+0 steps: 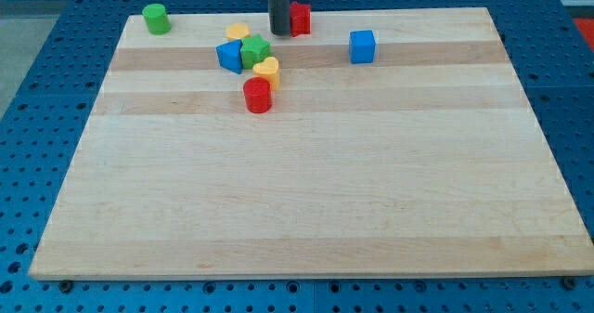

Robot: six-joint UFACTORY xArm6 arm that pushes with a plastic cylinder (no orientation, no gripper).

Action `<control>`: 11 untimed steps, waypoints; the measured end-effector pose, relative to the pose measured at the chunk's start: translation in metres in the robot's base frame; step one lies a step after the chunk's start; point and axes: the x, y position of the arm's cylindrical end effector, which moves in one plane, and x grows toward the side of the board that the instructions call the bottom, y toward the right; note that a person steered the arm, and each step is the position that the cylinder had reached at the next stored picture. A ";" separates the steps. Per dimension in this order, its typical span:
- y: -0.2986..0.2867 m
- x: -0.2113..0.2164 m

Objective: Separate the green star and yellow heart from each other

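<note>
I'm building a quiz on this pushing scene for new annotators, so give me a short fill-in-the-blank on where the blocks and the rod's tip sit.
1. The yellow heart touches the green star on the star's lower ____ side in the view.
2. My tip stands just to the view's left of a ____ block.
3. The red cylinder lies directly ____ the yellow heart in the view.
4. The block alone at the board's top-left corner is a ____ cylinder.

Missing words: right; red; below; green
</note>
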 end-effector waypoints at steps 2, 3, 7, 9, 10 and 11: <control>0.006 0.000; 0.006 0.014; -0.010 0.082; -0.043 0.113; -0.069 0.129; -0.098 0.134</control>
